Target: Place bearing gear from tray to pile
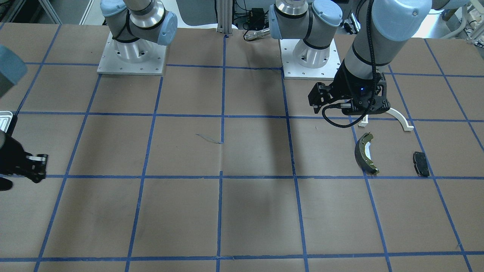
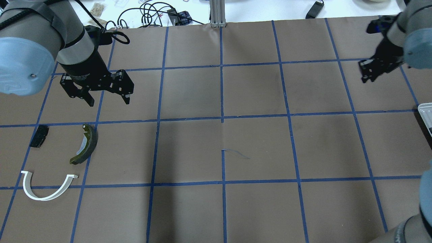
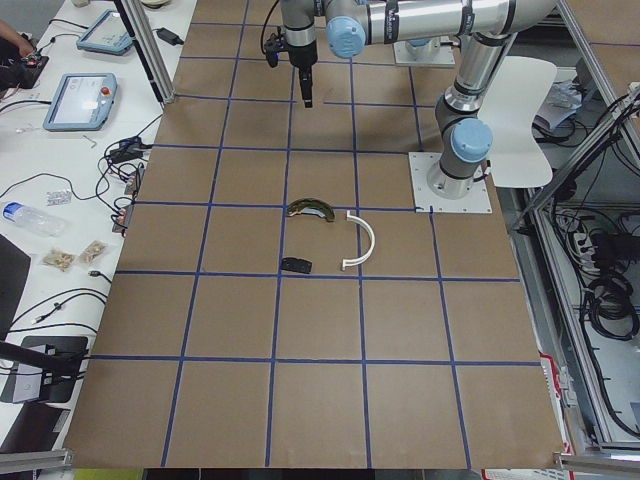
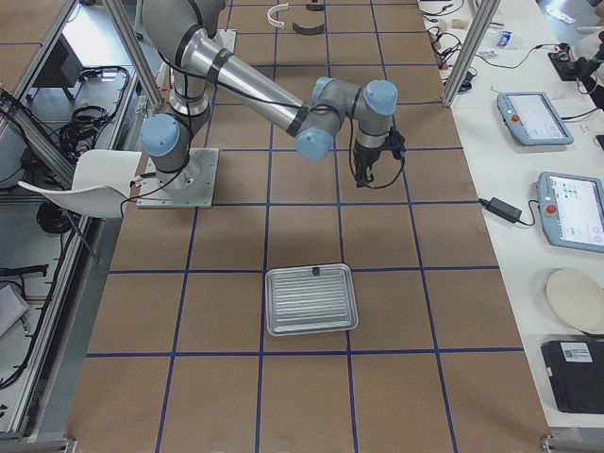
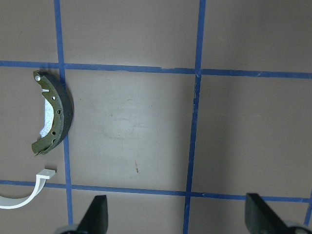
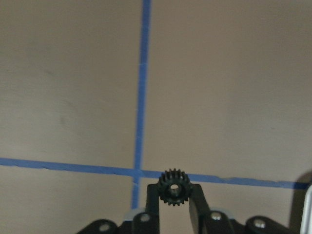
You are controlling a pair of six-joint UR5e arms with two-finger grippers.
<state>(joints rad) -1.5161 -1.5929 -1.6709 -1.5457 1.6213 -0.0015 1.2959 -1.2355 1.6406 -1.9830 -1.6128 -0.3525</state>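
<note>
My right gripper [image 6: 174, 192] is shut on a small black toothed bearing gear [image 6: 174, 186] and holds it above the brown table, over a blue tape crossing. In the overhead view this gripper [image 2: 368, 72] is at the far right, beyond the silvery tray [image 2: 426, 116]. The pile lies at the left: a white half-ring arc [image 2: 47, 190], an olive brake shoe [image 2: 86, 143] and a black pad [image 2: 39, 135]. My left gripper [image 2: 109, 100] is open and empty, hovering just beyond the brake shoe [image 5: 53, 117].
The ribbed tray [image 4: 311, 300] holds one small dark item at its far rim [image 4: 316, 271]. The two arm bases [image 1: 131, 56] stand on plates at the robot's side. Tablets and cables lie on the side bench [image 4: 533, 118]. Blue tape lines grid the table.
</note>
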